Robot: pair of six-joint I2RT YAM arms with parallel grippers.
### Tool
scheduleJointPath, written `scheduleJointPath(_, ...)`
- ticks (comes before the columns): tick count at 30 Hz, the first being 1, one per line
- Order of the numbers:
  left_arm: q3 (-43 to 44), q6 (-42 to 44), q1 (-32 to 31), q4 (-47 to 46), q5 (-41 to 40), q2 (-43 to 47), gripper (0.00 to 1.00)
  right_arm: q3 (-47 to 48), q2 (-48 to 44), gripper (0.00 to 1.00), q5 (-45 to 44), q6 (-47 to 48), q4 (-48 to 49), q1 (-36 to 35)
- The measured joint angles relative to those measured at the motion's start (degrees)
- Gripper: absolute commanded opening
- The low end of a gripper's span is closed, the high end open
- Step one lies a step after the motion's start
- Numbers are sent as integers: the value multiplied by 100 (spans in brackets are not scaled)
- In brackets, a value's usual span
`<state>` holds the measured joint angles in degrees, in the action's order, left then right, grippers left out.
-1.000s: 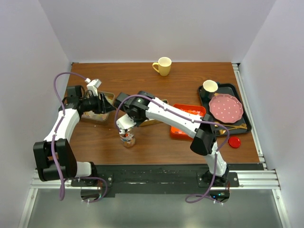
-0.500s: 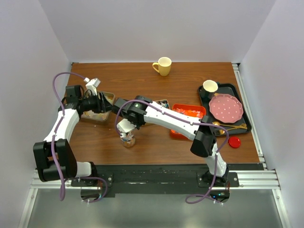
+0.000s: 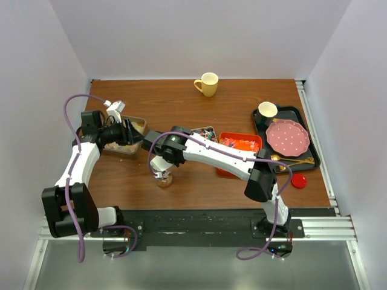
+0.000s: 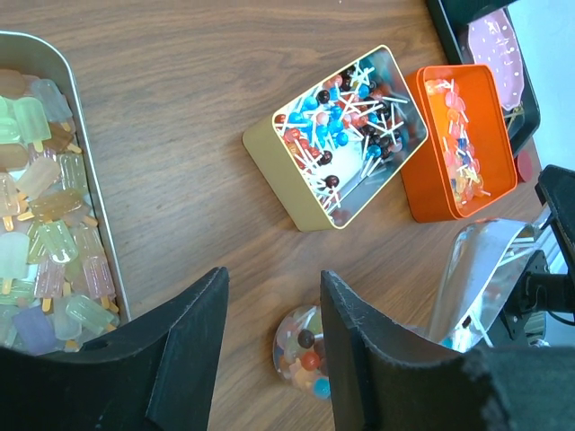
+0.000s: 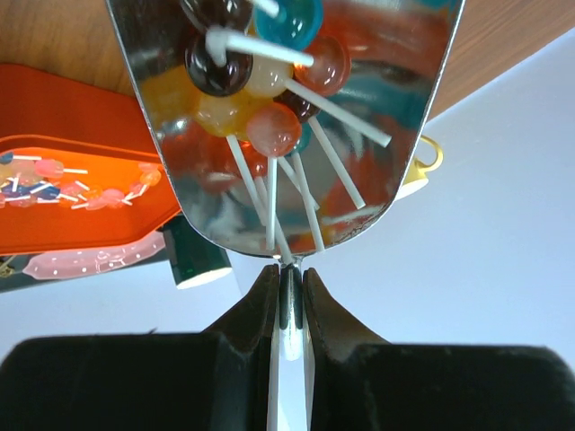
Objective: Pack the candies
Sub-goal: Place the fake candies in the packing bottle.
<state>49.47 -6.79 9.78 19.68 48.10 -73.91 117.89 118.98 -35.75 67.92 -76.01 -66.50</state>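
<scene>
The wooden table [image 3: 181,106] carries a yellow mug [image 3: 208,84], black tray [image 3: 291,109], red lid [image 3: 298,180], silver tin [image 4: 95,180], gold tin [image 4: 280,178], orange tin [image 4: 419,184] and small jar [image 4: 304,348].

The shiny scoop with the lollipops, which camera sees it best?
The right wrist view: the scoop fills the picture, with lollipops lying in it. The left wrist view shows only a silver side of it and some of the lollipops; from the top, the right arm mostly hides it.

Pastel candies [image 4: 40,224] partly beyond left edge
</scene>
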Motion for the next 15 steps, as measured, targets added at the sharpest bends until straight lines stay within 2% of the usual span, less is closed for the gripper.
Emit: scheduleJointPath(15, -24, -101, 42, -105, 11, 271, 51, -26, -24, 0, -387, -61, -4, -138)
